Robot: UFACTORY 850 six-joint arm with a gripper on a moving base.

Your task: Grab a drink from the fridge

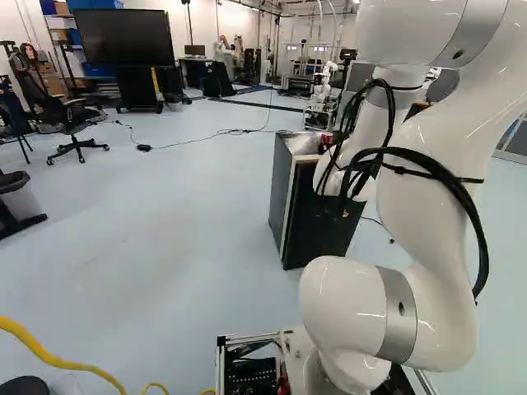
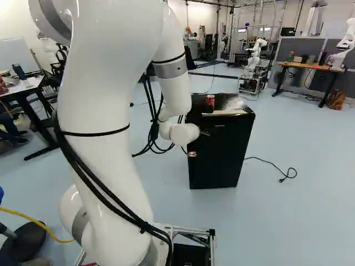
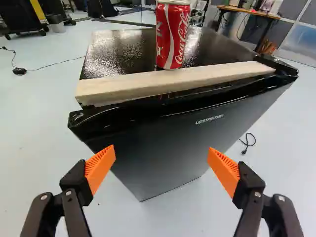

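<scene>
Two fingers (image 3: 100, 169) of the gripper (image 2: 199, 144) stood wide apart before the fridge (image 3: 153, 143); the can (image 3: 173, 34) stood upright on its top, at their twelve o'clock, by a wooden strip (image 3: 173, 81).

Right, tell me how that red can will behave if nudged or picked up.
The red can stands upright and narrow, so a high push would probably tip it. Its smooth, round side may slip in a grip. Toppled, it would likely roll.

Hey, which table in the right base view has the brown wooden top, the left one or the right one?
The right-hand table, beyond the fridge, with a brown bag by its legs. The left-hand table has a whitish top.
</scene>
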